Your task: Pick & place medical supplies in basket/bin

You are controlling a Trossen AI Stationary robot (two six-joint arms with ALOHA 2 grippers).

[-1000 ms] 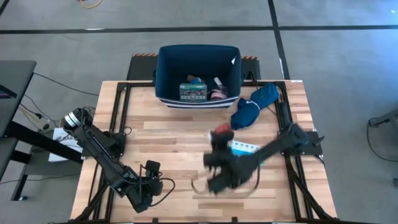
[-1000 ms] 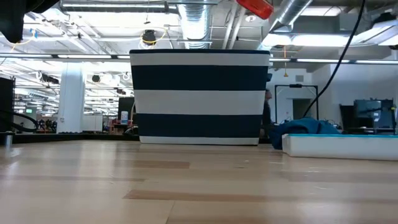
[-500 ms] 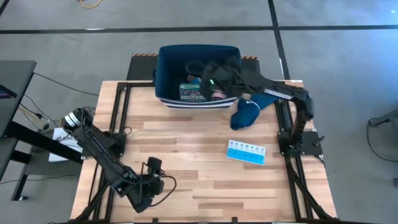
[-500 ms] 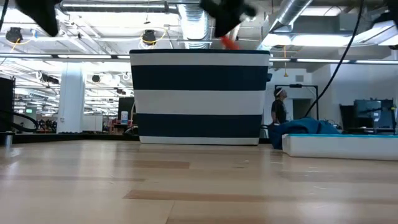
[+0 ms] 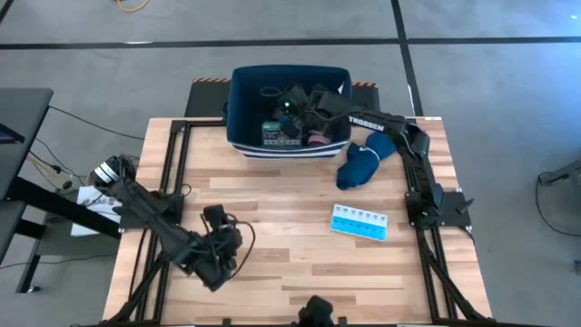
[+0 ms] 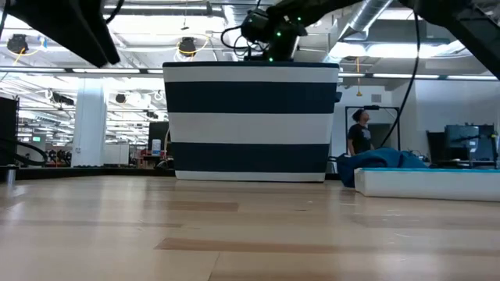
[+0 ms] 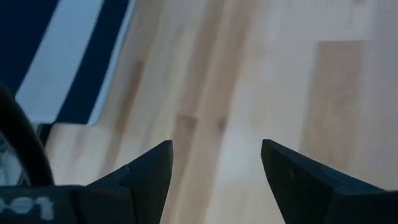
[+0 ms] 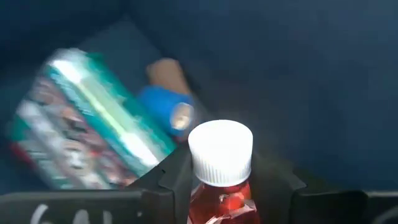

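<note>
The dark navy bin stands at the table's far edge; in the low view its striped wall fills the middle. My right gripper reaches into the bin from the right and is shut on the tiny red bottle with a white cap. Below it in the bin lie the green-white-red box, a blue item and a brown one. The pink roll is also inside. The light blue pill organizer lies flat on the table's right half. My left gripper hangs open over bare wood near the left front. My right gripper pinches the bottle's red body just below the white cap, one finger on each side. The cap sticks out past the fingertips, toward the bin's floor. The fingers come from above, slanting down into the bin, and the bottle is lifted clear of everything.
A soft blue cloth lies bunched on the table just right of the bin. Bare wood stretches between the bin and the table's near edge. A person stands far back in the room beyond the table.
My right arm has swung from high over the table's near middle, down and toward the far edge, and now reaches into the bin, carrying the red bottle along. My left gripper has shifted a little toward the far edge.
</note>
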